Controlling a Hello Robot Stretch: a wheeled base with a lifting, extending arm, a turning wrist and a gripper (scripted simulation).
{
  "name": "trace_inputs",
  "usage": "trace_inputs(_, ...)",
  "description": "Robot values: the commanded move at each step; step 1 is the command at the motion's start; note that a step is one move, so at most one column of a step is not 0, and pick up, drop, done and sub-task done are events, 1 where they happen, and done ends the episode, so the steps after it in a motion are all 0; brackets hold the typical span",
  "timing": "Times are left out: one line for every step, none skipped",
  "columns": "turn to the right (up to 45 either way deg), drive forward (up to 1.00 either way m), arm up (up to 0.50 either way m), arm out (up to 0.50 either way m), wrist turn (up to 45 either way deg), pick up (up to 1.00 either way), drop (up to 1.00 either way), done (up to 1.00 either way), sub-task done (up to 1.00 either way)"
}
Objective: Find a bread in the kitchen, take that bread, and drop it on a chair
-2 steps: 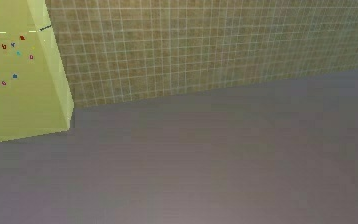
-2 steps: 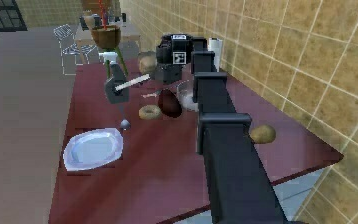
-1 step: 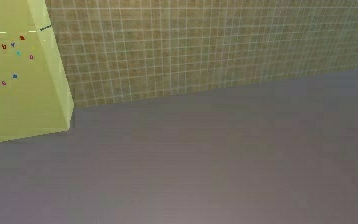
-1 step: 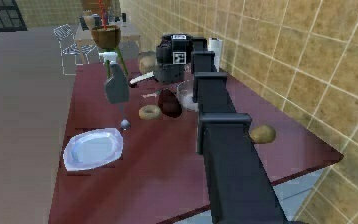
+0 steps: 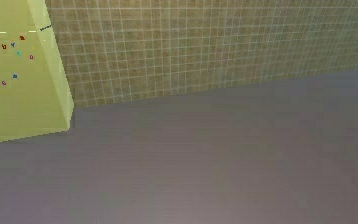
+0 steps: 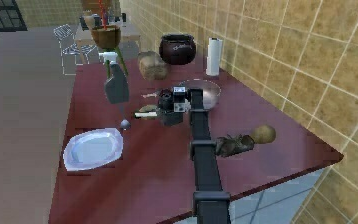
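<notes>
Item: brown loaf-shaped block, prob. the bread [image 6: 152,66], on dark red table [image 6: 147,180], just beside spray bottle [image 6: 115,80]. Posn: up-left of gripper [image 6: 152,106] in arm side view, near; long axis unclear. Gripper: can't tell if holding anything. Labels/writing: none legible.

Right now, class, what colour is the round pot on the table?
Black pot, best in the arm side view.
</notes>
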Motion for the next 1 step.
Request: trace_inputs(0.0,0.00,0.00,0.00,0.0,1.00,0.00,0.00,0.00)
